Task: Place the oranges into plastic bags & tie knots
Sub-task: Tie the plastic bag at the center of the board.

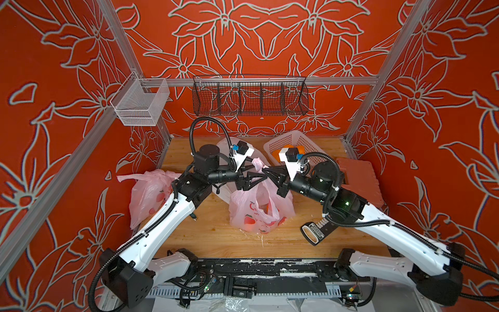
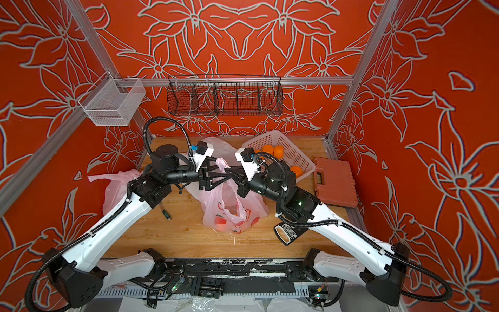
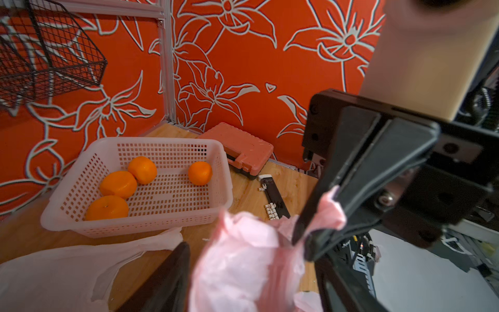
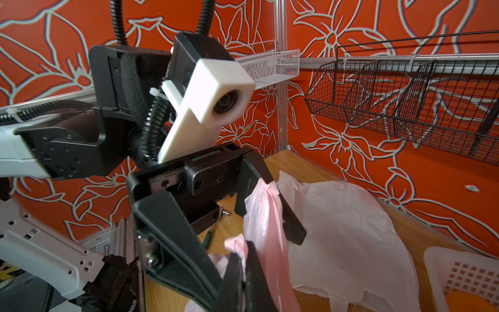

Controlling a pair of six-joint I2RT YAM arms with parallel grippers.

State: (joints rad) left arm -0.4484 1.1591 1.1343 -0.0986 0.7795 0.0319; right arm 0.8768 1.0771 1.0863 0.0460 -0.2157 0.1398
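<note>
On the wooden table [image 1: 216,243], I see a slumped translucent pink peach-printed plastic bag [image 1: 147,194] at nine o'clock, my left gripper [image 1: 259,178] spread wide around the centre pink bag's [image 1: 259,216] twisted handle [image 4: 266,216], my right gripper [image 1: 267,172] clamped tight on it, and four round bright-orange mandarins [image 3: 143,170] in the pale perforated plastic basket [image 3: 151,140] at one o'clock.

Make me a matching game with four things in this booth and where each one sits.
Things:
1. oranges
2. white plastic bag
3. black wire basket
4. salmon tool case

Places:
A. hung on the back rail
B. inside the pale perforated basket
C. on the table, beside the perforated basket
D. lying on the table behind the middle pink printed bag

Pairs: 1-B, 2-D, 3-A, 4-C
</note>
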